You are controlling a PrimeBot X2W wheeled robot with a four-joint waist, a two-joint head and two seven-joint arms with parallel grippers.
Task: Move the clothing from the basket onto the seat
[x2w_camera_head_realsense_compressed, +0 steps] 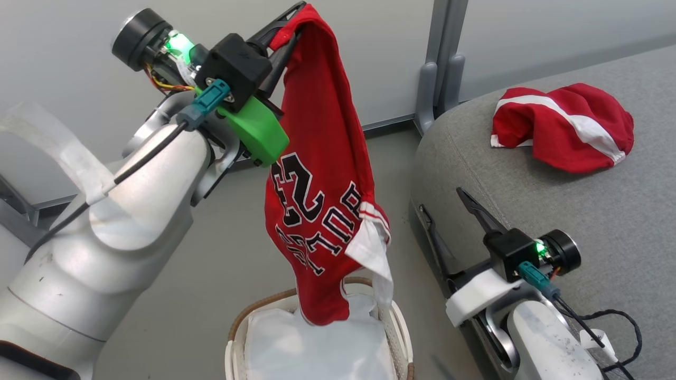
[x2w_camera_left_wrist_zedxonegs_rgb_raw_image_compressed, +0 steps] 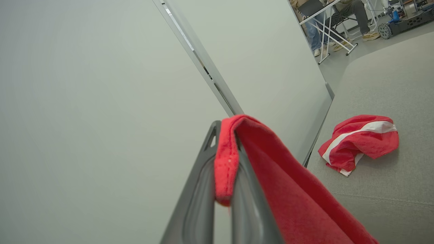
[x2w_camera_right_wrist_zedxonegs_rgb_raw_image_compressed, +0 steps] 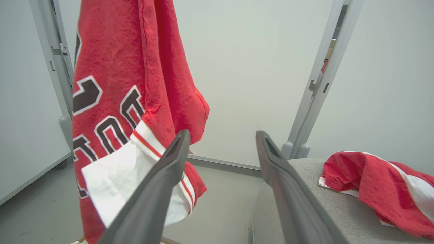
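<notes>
Your left hand [x2w_camera_head_realsense_compressed: 289, 21] is raised high and clamped shut on the top fold of the red "BULLS 23" jersey [x2w_camera_head_realsense_compressed: 322, 158]. The cloth hangs straight down with its lettering inverted, and its lower end is over the basket [x2w_camera_head_realsense_compressed: 240, 319] on the floor. You can't tell whether it touches the basket. Something pale and crumpled [x2w_camera_head_realsense_compressed: 311, 345] lies inside the basket, a liner or a bag; the basket's near half is cut off. Your right hand [x2w_camera_head_realsense_compressed: 440, 199] is spread wide and holds nothing, low beside the sofa's [x2w_camera_head_realsense_compressed: 528, 221] rounded corner, near the hanging jersey. The second jersey [x2w_camera_head_realsense_compressed: 562, 126], red with white stripes, lies bunched on the sofa near its far edge, close to the grey partition post [x2w_camera_head_realsense_compressed: 441, 68]. A black cable [x2w_camera_head_realsense_compressed: 626, 322] loops on the sofa by your right arm.
</notes>
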